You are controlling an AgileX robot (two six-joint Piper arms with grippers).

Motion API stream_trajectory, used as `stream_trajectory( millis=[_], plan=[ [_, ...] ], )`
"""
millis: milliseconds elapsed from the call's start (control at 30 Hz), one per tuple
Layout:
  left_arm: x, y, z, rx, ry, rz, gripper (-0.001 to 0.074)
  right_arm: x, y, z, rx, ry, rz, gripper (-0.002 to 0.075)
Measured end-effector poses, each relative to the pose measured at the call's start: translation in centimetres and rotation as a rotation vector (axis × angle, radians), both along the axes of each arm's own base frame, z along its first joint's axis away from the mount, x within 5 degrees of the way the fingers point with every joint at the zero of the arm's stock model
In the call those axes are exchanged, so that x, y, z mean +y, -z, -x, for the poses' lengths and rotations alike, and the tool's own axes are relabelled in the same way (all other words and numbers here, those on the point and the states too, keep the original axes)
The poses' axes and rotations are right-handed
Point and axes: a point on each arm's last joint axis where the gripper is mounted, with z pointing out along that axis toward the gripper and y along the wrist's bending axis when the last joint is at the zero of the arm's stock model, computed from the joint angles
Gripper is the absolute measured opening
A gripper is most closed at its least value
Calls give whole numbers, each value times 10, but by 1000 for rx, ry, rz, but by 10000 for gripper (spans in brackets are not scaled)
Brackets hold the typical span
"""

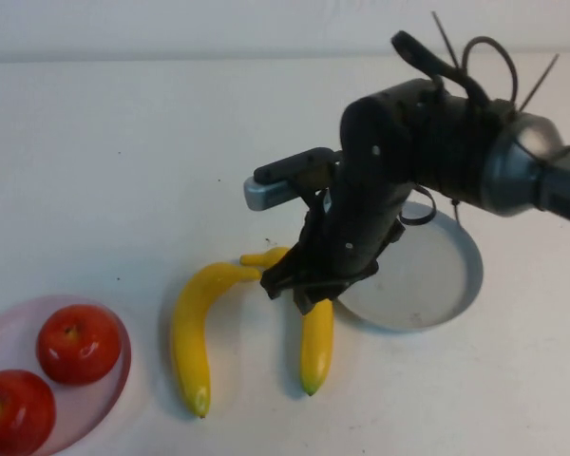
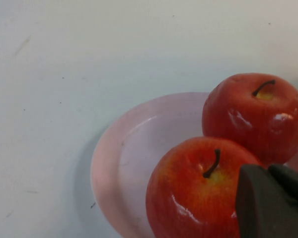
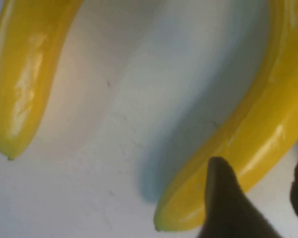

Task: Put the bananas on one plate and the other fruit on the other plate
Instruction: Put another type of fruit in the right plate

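Two yellow bananas lie on the table: the left banana (image 1: pixel 192 328) and the right banana (image 1: pixel 316 347). My right gripper (image 1: pixel 299 288) is open and hangs low over the upper part of the right banana. In the right wrist view its fingers (image 3: pixel 223 198) straddle one banana (image 3: pixel 268 114), with the other banana (image 3: pixel 25 74) apart. The grey-blue plate (image 1: pixel 451 285) is empty, right of the gripper. Two red apples (image 1: pixel 79 344) (image 1: pixel 14 410) sit on the pale pink plate (image 1: pixel 114 380). My left gripper (image 2: pixel 269 172) is shut, just in front of the nearer apple (image 2: pixel 188 198); it is out of the high view.
The right arm's dark body (image 1: pixel 427 142) reaches in from the right and covers part of the grey-blue plate. The pink plate (image 2: pixel 124 163) lies at the table's front left corner. White table (image 1: pixel 123 142) stretches behind the fruit.
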Motion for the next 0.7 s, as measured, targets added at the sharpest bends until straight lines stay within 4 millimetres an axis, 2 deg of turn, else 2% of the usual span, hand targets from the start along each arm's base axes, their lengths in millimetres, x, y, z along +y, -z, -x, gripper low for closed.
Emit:
stream_trajectory(
  millis=[67, 167, 333, 700],
  plan=[
    [0, 0, 0, 0, 0, 0, 2, 9, 7, -11, 17, -4, 21, 307],
    [0, 0, 0, 0, 0, 0, 2, 17, 16, -20, 59, 39, 42, 367],
    [0, 0, 0, 0, 0, 0, 2, 21, 27, -25, 108, 126, 74, 390],
    [0, 0, 0, 0, 0, 0, 2, 21, 33, -27, 135, 237, 87, 410]
  ],
)
